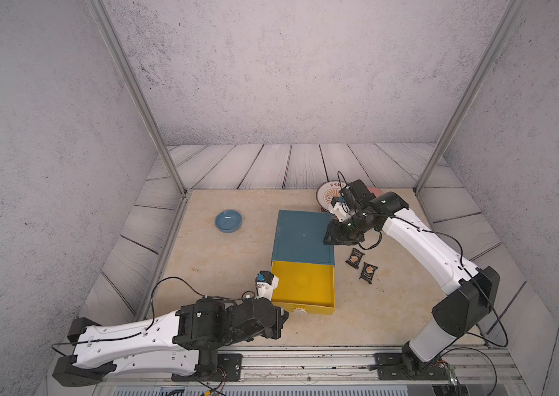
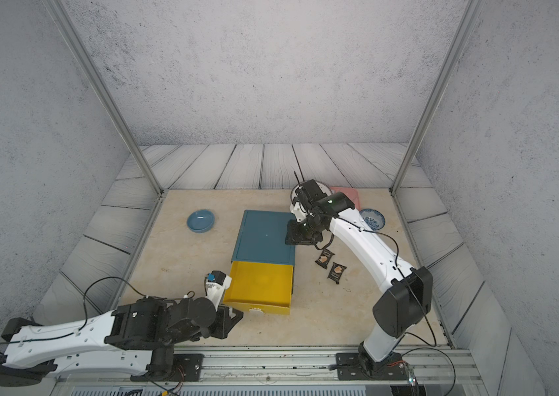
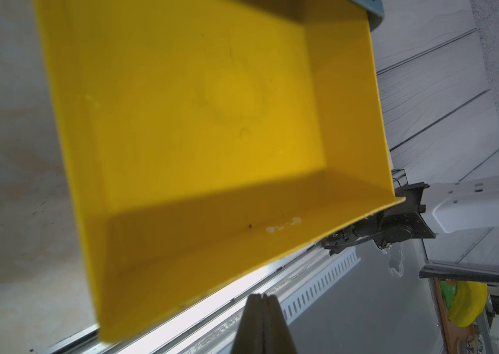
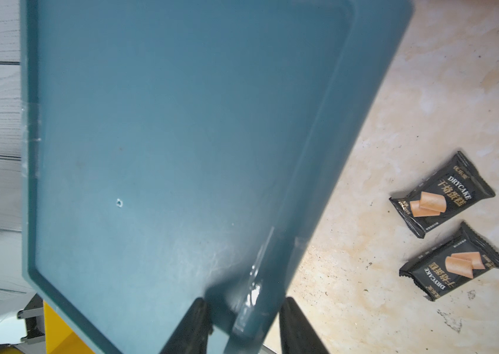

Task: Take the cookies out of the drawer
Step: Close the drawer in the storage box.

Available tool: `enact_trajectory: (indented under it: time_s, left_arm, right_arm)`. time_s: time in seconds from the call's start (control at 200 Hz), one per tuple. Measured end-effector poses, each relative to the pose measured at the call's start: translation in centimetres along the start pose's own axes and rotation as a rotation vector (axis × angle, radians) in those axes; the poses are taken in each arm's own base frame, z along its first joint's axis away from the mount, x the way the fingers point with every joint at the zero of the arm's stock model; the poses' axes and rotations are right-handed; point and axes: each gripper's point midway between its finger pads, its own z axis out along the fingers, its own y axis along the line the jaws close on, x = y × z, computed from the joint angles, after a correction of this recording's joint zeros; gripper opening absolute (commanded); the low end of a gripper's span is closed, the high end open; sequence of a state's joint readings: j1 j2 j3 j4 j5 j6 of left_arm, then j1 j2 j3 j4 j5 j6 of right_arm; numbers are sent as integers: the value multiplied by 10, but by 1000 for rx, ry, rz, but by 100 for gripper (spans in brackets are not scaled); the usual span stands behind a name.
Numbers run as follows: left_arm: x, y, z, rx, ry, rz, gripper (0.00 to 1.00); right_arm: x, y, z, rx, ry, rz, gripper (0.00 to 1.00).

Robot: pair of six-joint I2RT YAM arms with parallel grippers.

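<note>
The yellow drawer (image 1: pixel 302 284) stands pulled out of the teal cabinet (image 1: pixel 300 236), and the part of its inside that shows (image 3: pixel 211 107) is bare. Two black cookies packets (image 1: pixel 354 258) (image 1: pixel 368 272) lie on the table right of the cabinet, also in the right wrist view (image 4: pixel 442 194) (image 4: pixel 454 260). My left gripper (image 1: pixel 284 315) is shut with nothing in it (image 3: pixel 262 296), just off the drawer's front left corner. My right gripper (image 1: pixel 327 240) straddles the cabinet's right edge (image 4: pixel 243 303), one finger on top and one outside, part open.
A blue bowl (image 1: pixel 228 220) sits at the table's back left. Behind the right arm are a patterned plate (image 1: pixel 329 193), a pink item (image 2: pixel 346 193) and a blue-and-white bowl (image 2: pixel 372 218). A metal rail (image 1: pixel 305 363) runs along the front edge.
</note>
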State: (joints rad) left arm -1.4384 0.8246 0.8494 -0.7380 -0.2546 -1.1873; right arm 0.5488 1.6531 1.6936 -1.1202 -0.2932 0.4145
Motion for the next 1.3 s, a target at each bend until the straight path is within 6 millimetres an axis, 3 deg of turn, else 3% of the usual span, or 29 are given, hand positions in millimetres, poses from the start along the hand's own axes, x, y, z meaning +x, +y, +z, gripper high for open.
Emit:
enact_trajectory:
  time_s: [0.21, 0.355, 0.61, 0.981, 1.301]
  left_arm:
    - [-14, 23, 10, -83, -127, -84, 3]
    - [-29, 19, 10, -77, -219, -131, 3]
    - [-46, 8, 27, -94, -319, -150, 5]
    - [-88, 26, 39, -119, -443, -283, 7]
    - [-95, 22, 73, -118, -431, -308, 13]
  right_arm:
    - [0, 0, 0, 0, 1, 3, 40]
    - [0, 1, 0, 2, 6, 3, 39]
    - [0, 1, 0, 3, 10, 2, 37]
    - [0, 1, 0, 4, 13, -3, 37]
    - [1, 1, 0, 1, 15, -5, 36]
